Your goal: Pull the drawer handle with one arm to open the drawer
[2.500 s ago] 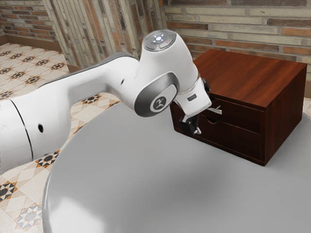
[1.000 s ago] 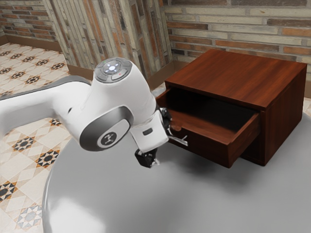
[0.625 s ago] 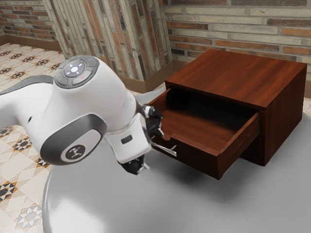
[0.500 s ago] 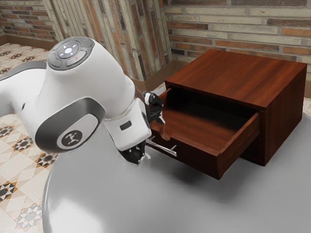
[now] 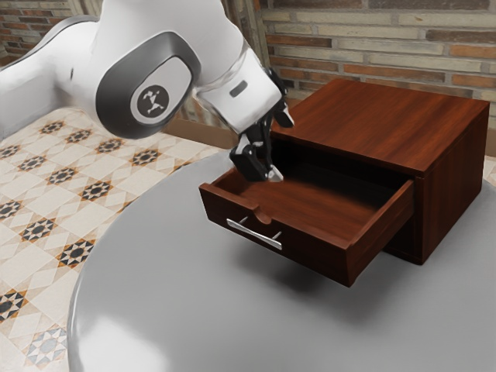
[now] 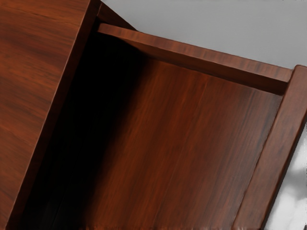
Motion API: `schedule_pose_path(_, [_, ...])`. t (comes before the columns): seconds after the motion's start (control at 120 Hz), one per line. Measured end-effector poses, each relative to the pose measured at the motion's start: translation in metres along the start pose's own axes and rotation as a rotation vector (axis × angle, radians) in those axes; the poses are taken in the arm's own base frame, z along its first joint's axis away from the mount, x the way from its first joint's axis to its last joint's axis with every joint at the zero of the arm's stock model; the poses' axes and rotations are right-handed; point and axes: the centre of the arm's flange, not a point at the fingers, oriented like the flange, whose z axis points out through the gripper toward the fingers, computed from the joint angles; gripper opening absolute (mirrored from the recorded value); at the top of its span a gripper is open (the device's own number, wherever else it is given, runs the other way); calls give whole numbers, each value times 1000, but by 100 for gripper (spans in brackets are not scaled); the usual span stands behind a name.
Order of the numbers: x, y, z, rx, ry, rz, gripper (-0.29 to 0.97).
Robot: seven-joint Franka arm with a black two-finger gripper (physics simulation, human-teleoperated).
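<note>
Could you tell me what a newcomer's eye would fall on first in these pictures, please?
The dark wooden drawer stands wide open, jutting from its cabinet on the grey table. The big white arm comes in from the exterior view's upper left, its gripper hanging over the drawer beside the cabinet's opening, apart from the metal handle.

A round grey table (image 5: 194,310) spreads across the exterior view from 3 through 6 to 8 o'clock (the wrist view catches its smooth surface (image 6: 216,24) too). A patterned tile floor (image 5: 54,178) lies at 9 o'clock, and a brick wall (image 5: 403,46) stands at 1 o'clock.
</note>
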Motion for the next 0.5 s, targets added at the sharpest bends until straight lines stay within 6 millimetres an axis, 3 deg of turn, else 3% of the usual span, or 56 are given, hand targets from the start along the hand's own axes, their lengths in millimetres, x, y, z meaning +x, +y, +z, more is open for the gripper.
schedule_pose_path(0.5, [-106,-32,2,-135,-178,-759,68])
